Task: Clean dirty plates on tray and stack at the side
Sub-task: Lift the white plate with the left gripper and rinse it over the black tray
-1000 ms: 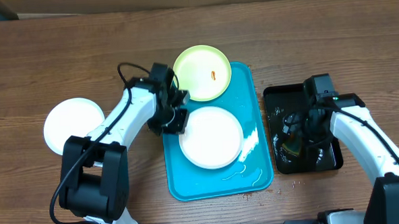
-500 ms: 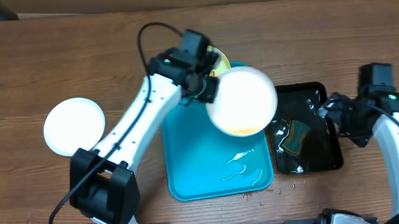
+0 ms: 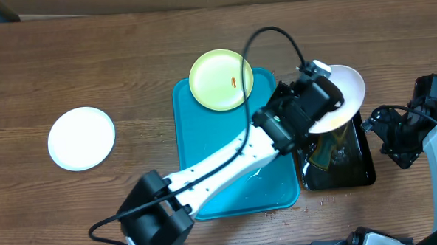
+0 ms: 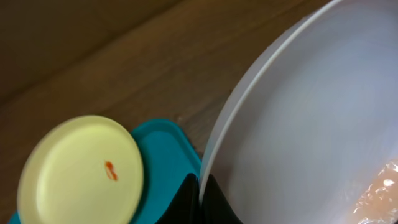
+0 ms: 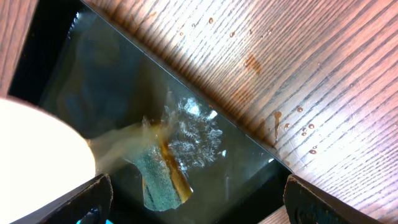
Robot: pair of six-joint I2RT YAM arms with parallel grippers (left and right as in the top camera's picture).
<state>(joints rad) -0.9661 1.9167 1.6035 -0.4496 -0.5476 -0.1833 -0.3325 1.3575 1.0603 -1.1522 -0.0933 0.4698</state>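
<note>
My left gripper is shut on the rim of a white plate and holds it tilted over the black tray; in the left wrist view the jaws pinch the plate's edge. Dirty water runs off the plate into the black tray. A yellow-green rimmed plate with an orange-red smear rests on the far end of the turquoise tray. Another white plate lies on the table at the left. My right gripper is open and empty beside the black tray's right edge.
The black tray holds water and a green-yellow sponge. Water drops lie on the turquoise tray near its front and on the wood by the black tray. My left arm stretches across the turquoise tray.
My left gripper lifted the white plate off the turquoise tray and carried it right, now tilted over the black tray. My right arm drew back to the right, off the sponge.
</note>
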